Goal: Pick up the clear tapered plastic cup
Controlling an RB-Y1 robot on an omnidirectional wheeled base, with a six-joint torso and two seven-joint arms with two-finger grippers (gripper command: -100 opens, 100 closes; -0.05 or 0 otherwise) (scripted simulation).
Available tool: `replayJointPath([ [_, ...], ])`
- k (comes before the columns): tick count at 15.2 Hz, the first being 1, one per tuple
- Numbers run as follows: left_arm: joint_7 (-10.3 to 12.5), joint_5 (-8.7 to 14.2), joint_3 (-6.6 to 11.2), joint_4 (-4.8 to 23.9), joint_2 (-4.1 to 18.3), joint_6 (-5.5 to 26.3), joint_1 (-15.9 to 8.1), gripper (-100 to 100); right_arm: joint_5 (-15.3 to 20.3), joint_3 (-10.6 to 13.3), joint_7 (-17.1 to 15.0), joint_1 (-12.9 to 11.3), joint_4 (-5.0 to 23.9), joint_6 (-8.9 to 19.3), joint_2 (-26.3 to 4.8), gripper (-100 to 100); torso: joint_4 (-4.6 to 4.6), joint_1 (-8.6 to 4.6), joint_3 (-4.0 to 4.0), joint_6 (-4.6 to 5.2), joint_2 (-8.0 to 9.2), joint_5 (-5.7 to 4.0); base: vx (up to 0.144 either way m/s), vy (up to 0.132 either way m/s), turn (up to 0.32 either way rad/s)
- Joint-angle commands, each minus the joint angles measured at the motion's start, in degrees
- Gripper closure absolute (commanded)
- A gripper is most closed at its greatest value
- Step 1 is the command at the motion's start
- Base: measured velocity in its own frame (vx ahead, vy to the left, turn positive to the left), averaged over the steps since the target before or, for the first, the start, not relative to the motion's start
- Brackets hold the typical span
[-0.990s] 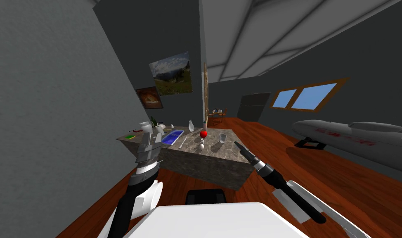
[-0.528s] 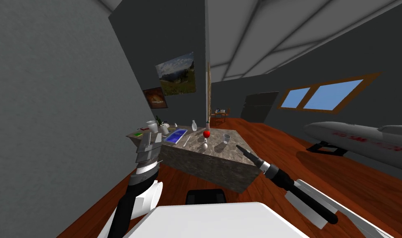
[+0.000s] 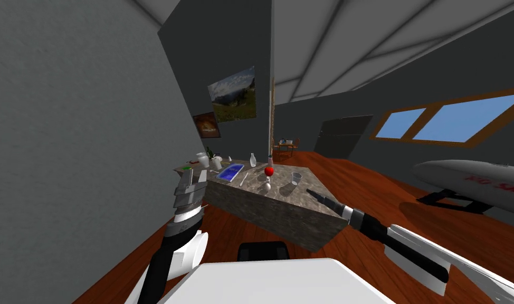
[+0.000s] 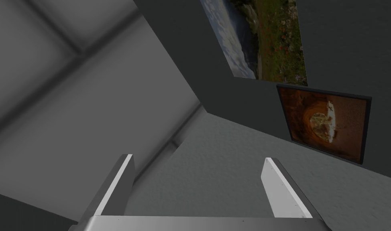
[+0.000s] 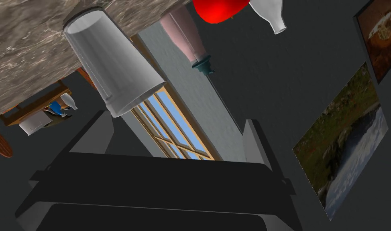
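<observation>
No legible text anywhere. Red lettering on the long grey hull is too blurred to read.

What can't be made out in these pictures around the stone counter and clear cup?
Red round thing: right wrist view, cut off by the picture's edge.
Small white and green items at the grey stone counter's far end: head view, too small to name.
Things on the distant wooden table: right wrist view, tiny.
Gap between right gripper and clear tapered cup: head view, too small.
</observation>
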Motion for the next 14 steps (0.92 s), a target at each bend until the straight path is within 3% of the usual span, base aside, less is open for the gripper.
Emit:
replayJointPath([
  [1, 0.0, 0.0, 0.0, 0.0, 0.0, 0.0, 0.0, 0, 1.6, 0.3, 0.5, 0.1, 2.7, -0.1, -2.9, -100, 0.0, 0.0, 0.0, 0.0, 0.0, 0.0, -0.002, 0.056, 0.128],
  [3, 0.0, 0.0, 0.0, 0.0, 0.0, 0.0, 0.0, 0, 1.6, 0.3, 0.5, 0.1, 2.7, -0.1, -4.9, -100, 0.0, 0.05, 0.0, -0.02, 0.0, 0.01, 0.004, 0.054, 0.098],
  [4, 0.0, 0.0, 0.0, 0.0, 0.0, 0.0, 0.0, 0, 2.9, 0.6, 0.8, 0.2, 5.3, -0.6, -6.5, -100, 0.0, 0.02, 0.0, -0.01, -0.01, 0.01, 0.003, 0.052, 0.138],
  [6, 0.0, 0.0, 0.0, 0.0, 0.0, 0.0, 0.0, 0, 2.9, 0.6, 0.8, 0.2, 5.3, -0.6, -8.5, -100, 0.0, 0.04, -0.01, -0.02, -0.02, 0.01, 0.008, 0.05, 0.103],
  [7, 0.0, 0.0, 0.0, 0.0, 0.0, 0.0, 0.0, 0, 4.2, 1.0, 1.2, 0.3, 7.6, -1.1, -10.2, -100, 0.0, 0.02, -0.01, 0.0, -0.02, 0.0, 0.007, 0.053, 0.174],
  [9, 0.0, 0.0, 0.0, 0.0, 0.0, 0.0, 0.0, 0, 4.2, 1.0, 1.2, 0.3, 7.8, -1.1, -12.0, -100, -0.01, 0.04, -0.02, -0.03, -0.03, 0.0, 0.009, 0.047, 0.093],
  [10, 0.0, 0.0, 0.0, 0.0, 0.0, 0.0, 0.0, 0, 5.6, 1.3, 1.6, 0.4, 9.8, -1.7, -13.7, -100, 0.0, 0.01, -0.01, 0.0, -0.02, 0.01, 0.014, 0.058, 0.138],
  [12, 0.0, 0.0, 0.0, 0.0, 0.0, 0.0, 0.0, 0, 5.6, 1.3, 1.6, 0.4, 10.4, -1.7, -15.4, -100, -0.01, 0.06, -0.03, -0.03, -0.05, 0.02, 0.013, 0.05, 0.111],
  [13, 0.0, 0.0, 0.0, 0.0, 0.0, 0.0, 0.0, 0, 6.9, 1.7, 2.0, 0.6, 12.6, -2.2, -17.3, -100, -0.01, 0.02, -0.02, 0.0, -0.03, 0.01, 0.013, 0.043, 0.155],
  [14, 0.0, 0.0, 0.0, 0.0, 0.0, 0.0, 0.0, 0, 6.9, 1.7, 2.0, 0.6, 12.8, -2.2, -18.6, -100, -0.01, 0.01, -0.02, -0.04, -0.04, 0.01, 0.014, 0.046, 0.16],
])
